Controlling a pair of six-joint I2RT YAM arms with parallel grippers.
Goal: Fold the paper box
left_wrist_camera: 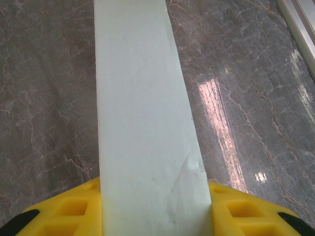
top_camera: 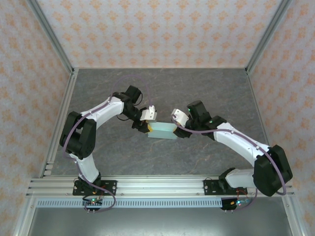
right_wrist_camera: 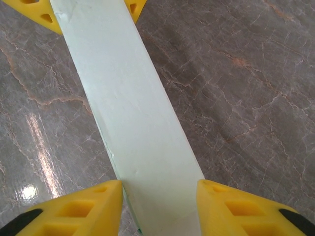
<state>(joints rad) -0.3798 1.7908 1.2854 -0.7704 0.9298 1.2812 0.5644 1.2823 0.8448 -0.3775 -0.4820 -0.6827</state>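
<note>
The left tool (left_wrist_camera: 155, 186) is pinched on one end of the paper box (left_wrist_camera: 140, 88). The right tool (right_wrist_camera: 160, 184) is closing on both sides of the opposite end. The box is spanned between the tools over the tabletop (right_wrist_camera: 246, 98). Buckling may be caused by excess squeeze or opposed pulling. Flaps and the underside are hidden.

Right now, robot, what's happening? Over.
Left gripper shut on box, one end. Right gripper closing on other end. Nothing in the way on table.
</note>
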